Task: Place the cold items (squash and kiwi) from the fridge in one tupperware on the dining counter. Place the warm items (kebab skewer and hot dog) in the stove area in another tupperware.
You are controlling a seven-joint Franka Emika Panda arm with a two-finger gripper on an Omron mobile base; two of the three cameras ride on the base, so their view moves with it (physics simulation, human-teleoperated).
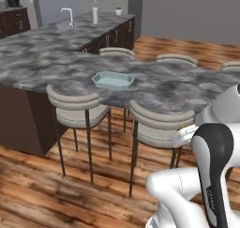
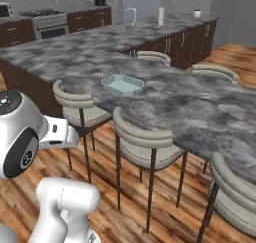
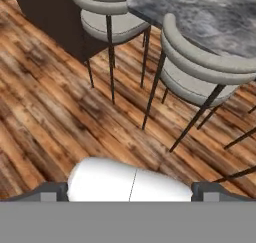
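In the left base view, a pale blue tupperware [image 1: 113, 79] is seen on the grey marble dining counter [image 1: 42, 67], near its near edge, between two stools [image 1: 77, 110].

In the right base view, the same tupperware [image 2: 122, 83] sits left of centre on the counter.

In the hand view, the claw [image 3: 130, 191] is spread wide and empty above the wooden floor [image 3: 55, 112], touching nothing.

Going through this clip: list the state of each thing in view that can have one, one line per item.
tupperware: on the dining counter, upright, no lid, nothing visible inside.
gripper: open, holding nothing, pointed at the wood floor by the stools.
stools: upright, tucked against the counter.
bottle: upright on the far counter.
faucet: no water seen running.
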